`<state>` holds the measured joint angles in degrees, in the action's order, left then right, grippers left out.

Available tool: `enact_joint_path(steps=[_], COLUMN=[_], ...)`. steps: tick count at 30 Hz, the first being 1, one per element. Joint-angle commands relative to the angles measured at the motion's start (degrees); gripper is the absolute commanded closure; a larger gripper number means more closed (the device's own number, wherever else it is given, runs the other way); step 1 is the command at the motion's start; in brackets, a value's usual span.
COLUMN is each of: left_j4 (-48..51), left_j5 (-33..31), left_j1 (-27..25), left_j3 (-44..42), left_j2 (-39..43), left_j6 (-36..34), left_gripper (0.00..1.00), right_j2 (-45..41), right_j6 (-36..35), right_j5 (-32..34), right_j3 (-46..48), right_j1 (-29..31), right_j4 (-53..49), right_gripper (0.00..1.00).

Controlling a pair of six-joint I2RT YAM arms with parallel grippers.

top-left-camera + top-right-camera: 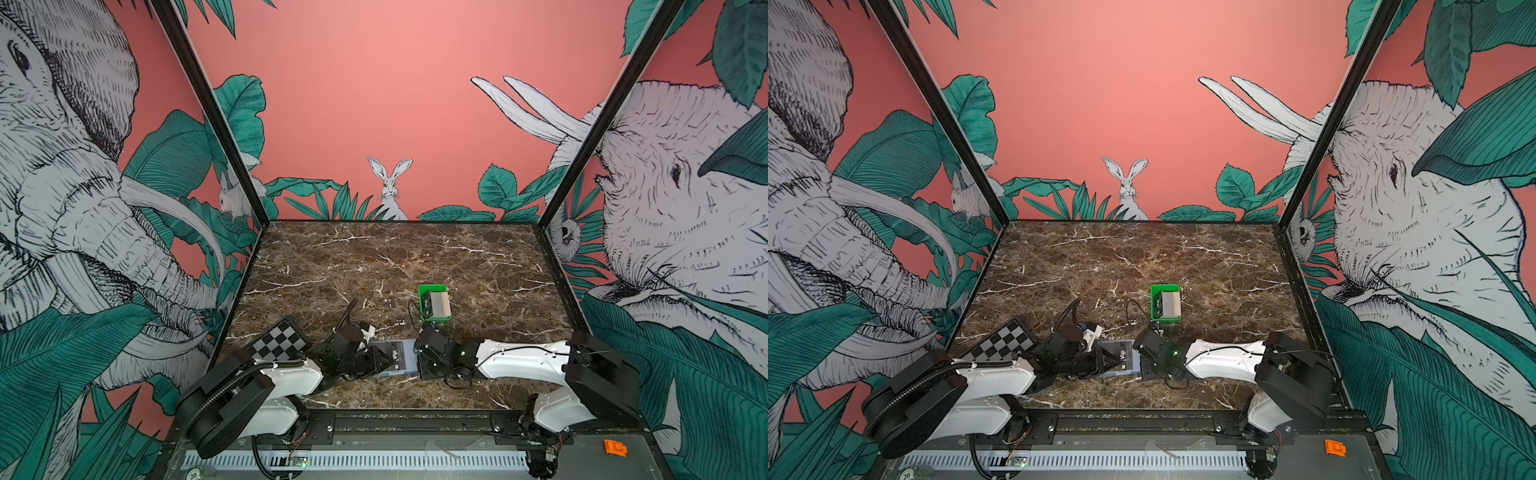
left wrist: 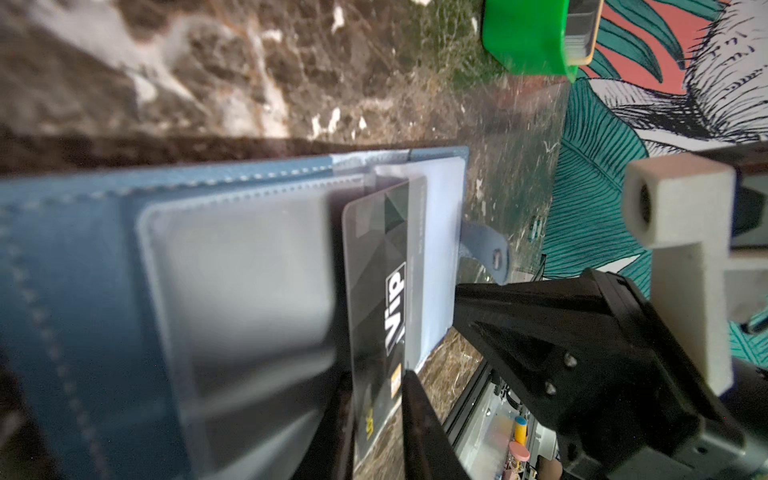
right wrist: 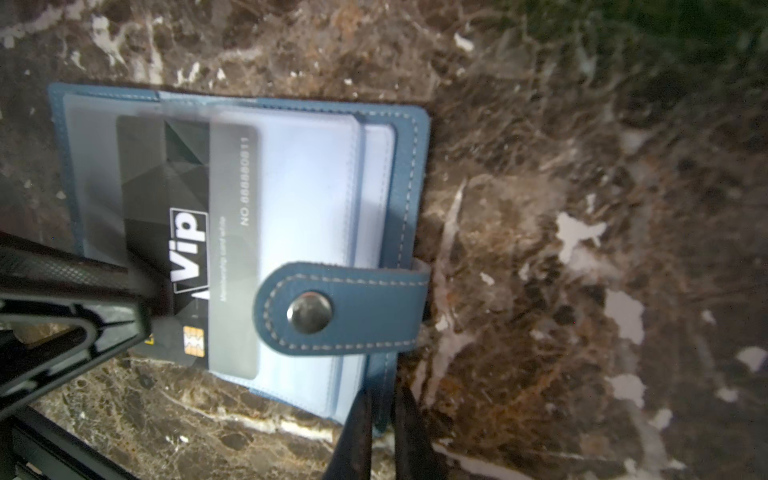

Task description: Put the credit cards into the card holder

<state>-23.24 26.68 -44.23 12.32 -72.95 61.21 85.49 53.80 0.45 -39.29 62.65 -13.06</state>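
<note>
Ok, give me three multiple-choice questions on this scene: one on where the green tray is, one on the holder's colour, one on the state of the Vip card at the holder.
1. Relative to the holder, the tray stands: A) on it; B) behind it, farther back; C) in front of it.
2. The holder is: A) red; B) yellow; C) blue.
3. The Vip card at the holder is: A) partly in a clear pocket; B) folded in half; C) lying clear of the holder.

Answers:
1 B, both top views show the tray farther back.
2 C, its stitched edge and tab are blue.
3 A, one long edge lies under the plastic and the rest sticks out.
</note>
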Motion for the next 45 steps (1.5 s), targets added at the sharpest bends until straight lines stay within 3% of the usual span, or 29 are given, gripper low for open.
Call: enact_joint_path(steps=[1, 19, 45], left_j4=[7.35, 28.90, 26.54], left_j5=[-1.79, -7.71, -7.25], left_j1=[-0.20, -0.08, -0.07], left_j3=[1.54, 8.44, 14.33], left_j2=[1.64, 7.73, -0.78], left_j6=[-1.96, -8.02, -10.85], left_gripper=[0.77, 0.68, 0.73], right_j2=[1.37, 1.79, 1.69], right_j6=[0.49, -0.10, -0.44], right_j5=[0.69, 0.87, 0.89], right_j3=[0.18, -0.09, -0.29], right_j1=[0.56, 0.63, 0.63], right_j4=[-1.00, -1.83, -1.66], right_gripper=[0.87, 0.87, 0.88])
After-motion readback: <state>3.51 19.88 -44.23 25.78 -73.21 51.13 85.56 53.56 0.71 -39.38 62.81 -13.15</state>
